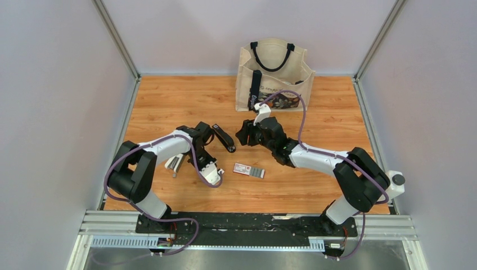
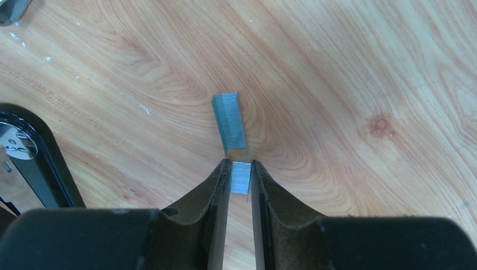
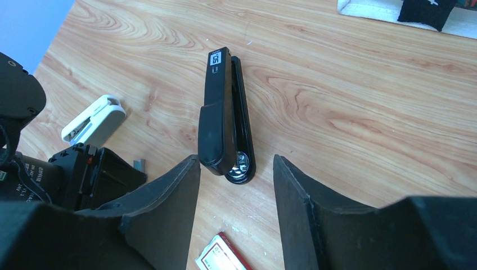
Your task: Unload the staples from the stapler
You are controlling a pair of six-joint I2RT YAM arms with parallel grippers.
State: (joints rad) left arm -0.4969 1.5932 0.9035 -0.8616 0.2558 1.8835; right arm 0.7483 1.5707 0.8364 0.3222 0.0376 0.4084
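Observation:
Two short strips of silvery staples lie on the wood. The longer strip (image 2: 230,124) rests just ahead of my left gripper (image 2: 241,164). The smaller piece of staples (image 2: 241,177) sits between the fingertips, and both fingers (image 2: 222,185) press against its sides. The black stapler (image 1: 224,138) lies closed on the table between the two arms, and its edge (image 2: 34,163) shows at the left of the left wrist view. My right gripper (image 3: 236,160) stands open, nothing between its fingers, with the stapler (image 3: 219,112) just ahead of its tips.
A flat red-and-white box (image 1: 249,170) lies below the stapler, under the right gripper (image 1: 244,135). A small white tool (image 1: 174,163) lies left of the left gripper (image 1: 203,151). A beige tote bag (image 1: 274,70) stands at the back.

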